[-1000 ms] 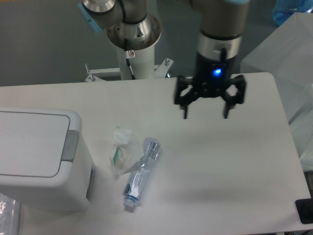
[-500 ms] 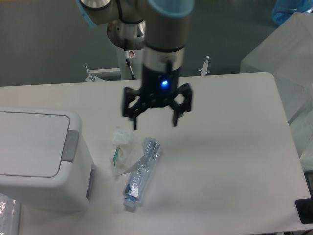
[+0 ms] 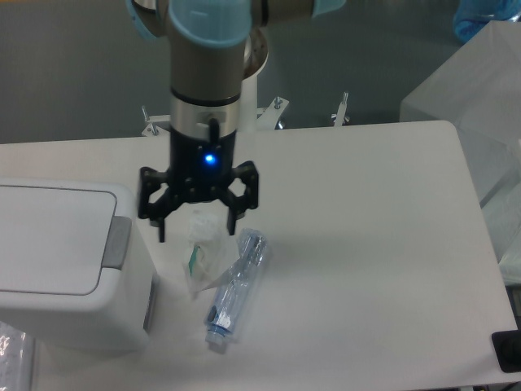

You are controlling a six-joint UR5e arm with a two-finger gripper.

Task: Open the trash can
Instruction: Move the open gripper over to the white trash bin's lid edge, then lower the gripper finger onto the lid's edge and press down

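A broad white table [image 3: 383, 244] with rounded corners filled most of the view, and on its left edge stood the large white boxy plastic trash can [image 3: 69, 273], partly cut off by the frame. Its flat rectangular lid [image 3: 49, 238] lay shut, flush with the body, and the grey push tab [image 3: 117, 243] sat at the lid's right side, facing the middle of the table. The silver and black arm [image 3: 207, 77] with pale blue joint caps came down from the top of the view, a blue light glowing on its wrist. Its black two-finger gripper [image 3: 195, 230] hung just to the right of the bin, near the grey tab but not touching it, with the jaws spread wide apart and nothing between them. Under the gripper and slightly to its right lay a crumpled piece of clear plastic wrap [image 3: 203, 248] with a small green mark, and touching it was a flattened clear plastic bottle [image 3: 236, 287], lying on its side with its pale blue cap pointing toward the near edge of the table.
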